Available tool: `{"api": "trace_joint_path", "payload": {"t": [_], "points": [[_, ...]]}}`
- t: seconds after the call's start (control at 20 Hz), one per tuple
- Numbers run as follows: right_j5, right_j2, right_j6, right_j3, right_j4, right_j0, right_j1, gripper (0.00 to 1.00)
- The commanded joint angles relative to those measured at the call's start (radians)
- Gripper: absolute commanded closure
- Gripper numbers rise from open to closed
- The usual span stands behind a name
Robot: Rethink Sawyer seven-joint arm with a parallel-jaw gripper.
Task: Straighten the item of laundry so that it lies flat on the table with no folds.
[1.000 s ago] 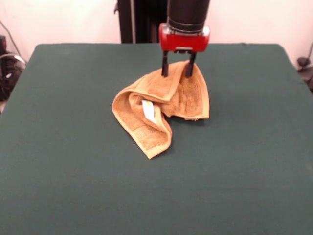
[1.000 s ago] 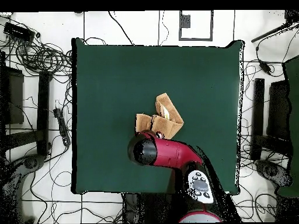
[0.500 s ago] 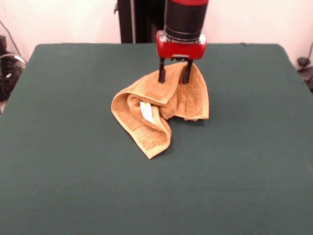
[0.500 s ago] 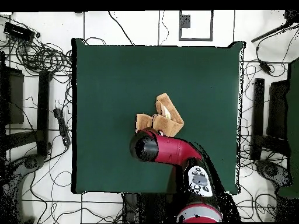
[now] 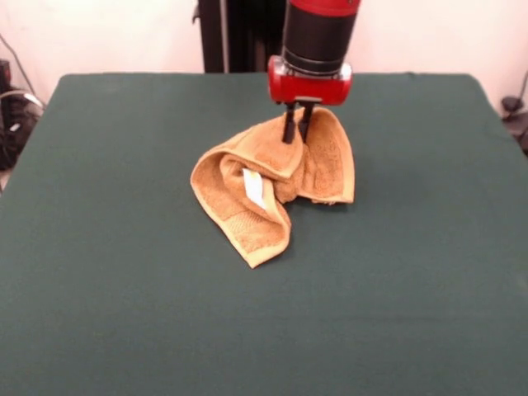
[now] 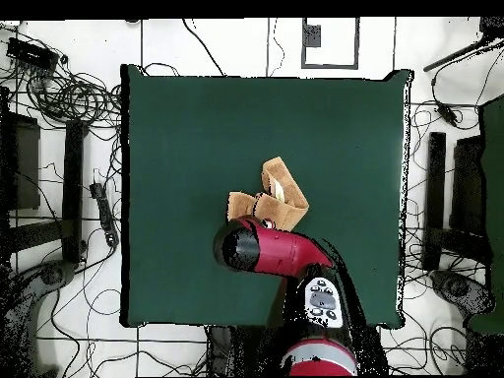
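Observation:
The orange-tan towel (image 5: 268, 180) lies crumpled and folded over itself near the middle of the dark green table (image 5: 124, 289). Its white tag (image 5: 254, 187) shows in a fold. My gripper (image 5: 297, 130) is at the towel's far top edge, its two black fingers drawn close together and pinching a raised ridge of cloth. In the overhead view the towel (image 6: 270, 200) pokes out just beyond the red arm, which hides the gripper and part of the cloth.
Cables and stands (image 6: 69, 197) ring the table on the floor. A dark post (image 5: 213, 37) stands behind the table's far edge.
The fingers stood apart astride the towel's top edge; now they have closed together on the cloth. The towel's top ridge has bunched slightly.

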Motion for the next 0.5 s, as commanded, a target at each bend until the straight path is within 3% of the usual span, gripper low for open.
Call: {"api": "trace_joint_path", "payload": {"t": [0.05, 0.4, 0.5], "points": [[0.033, 0.004, 0.250, -0.039, 0.074, 0.064, 0.018, 1.00], [0.038, -0.001, 0.217, -0.033, 0.068, 0.060, -0.002, 1.00], [0.040, 0.015, 0.237, 0.011, 0.087, 0.042, -0.053, 1.00]]}}
